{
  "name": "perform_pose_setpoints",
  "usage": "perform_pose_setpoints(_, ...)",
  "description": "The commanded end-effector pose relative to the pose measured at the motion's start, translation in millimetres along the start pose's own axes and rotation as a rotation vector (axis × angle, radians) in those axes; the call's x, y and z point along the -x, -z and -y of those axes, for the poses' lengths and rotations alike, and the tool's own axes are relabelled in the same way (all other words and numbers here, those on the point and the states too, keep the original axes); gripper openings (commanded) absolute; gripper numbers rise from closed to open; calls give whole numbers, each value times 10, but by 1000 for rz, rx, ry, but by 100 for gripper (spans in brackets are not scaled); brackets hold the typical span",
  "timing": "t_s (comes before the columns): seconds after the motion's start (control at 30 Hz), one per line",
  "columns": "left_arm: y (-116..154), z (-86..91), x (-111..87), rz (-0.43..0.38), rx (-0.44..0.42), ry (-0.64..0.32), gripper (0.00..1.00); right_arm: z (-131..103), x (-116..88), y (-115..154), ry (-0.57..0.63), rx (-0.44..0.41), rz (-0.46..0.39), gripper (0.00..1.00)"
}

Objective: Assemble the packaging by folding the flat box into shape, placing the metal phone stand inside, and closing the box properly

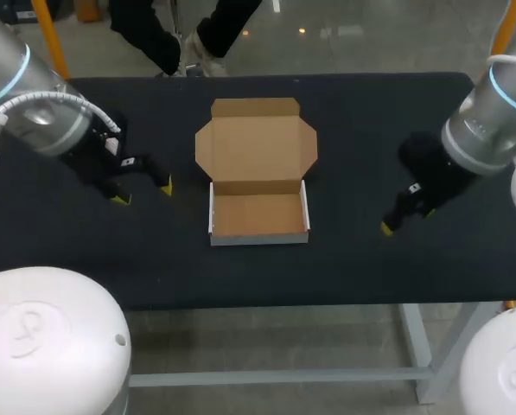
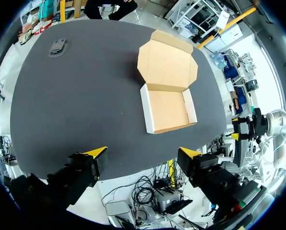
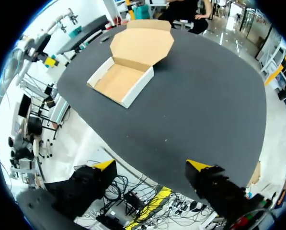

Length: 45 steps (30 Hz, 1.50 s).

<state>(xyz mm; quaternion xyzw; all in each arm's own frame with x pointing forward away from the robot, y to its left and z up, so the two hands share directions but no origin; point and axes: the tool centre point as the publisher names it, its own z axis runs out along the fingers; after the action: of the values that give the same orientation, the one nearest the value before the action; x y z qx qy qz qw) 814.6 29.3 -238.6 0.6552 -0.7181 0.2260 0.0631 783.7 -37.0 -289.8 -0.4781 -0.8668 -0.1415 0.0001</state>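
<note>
The cardboard box (image 1: 258, 215) sits mid-table, brown inside and white outside, its tray walls folded up and empty. Its lid (image 1: 256, 143) lies flat and open on the far side. My left gripper (image 1: 142, 193) hangs open to the left of the box, holding nothing. My right gripper (image 1: 406, 220) stands open to its right, also holding nothing. In the left wrist view the box (image 2: 167, 110) lies ahead of the open left gripper (image 2: 143, 153), and a small grey metal piece (image 2: 58, 46), apparently the phone stand, rests near the table's far left corner. The right wrist view shows the box (image 3: 120, 81) ahead of the open right gripper (image 3: 152, 165).
The black table (image 1: 361, 112) spreads wide around the box, with its front edge close behind both grippers. In the head view my left arm (image 1: 41, 108) hides the far left corner.
</note>
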Motion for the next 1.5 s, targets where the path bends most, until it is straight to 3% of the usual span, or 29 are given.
perform_pose_setpoints(0.03, 311, -130, -43, 57, -41, 16, 100, 35, 15, 174, -47, -38, 30, 100)
perform_pose_setpoints(0.4, 646, -156, -55, 131, -49, 63, 100, 219, 188, 561, -190, -31, 87, 100)
perform_pose_setpoints(0.83, 909, -148, -82, 202, -22, 140, 100, 272, 317, 858, -308, -28, 115, 100)
perform_pose_setpoints(1.5, 1093, -194, -85, 242, -19, 171, 100, 366, 482, 1059, -445, -32, 160, 100)
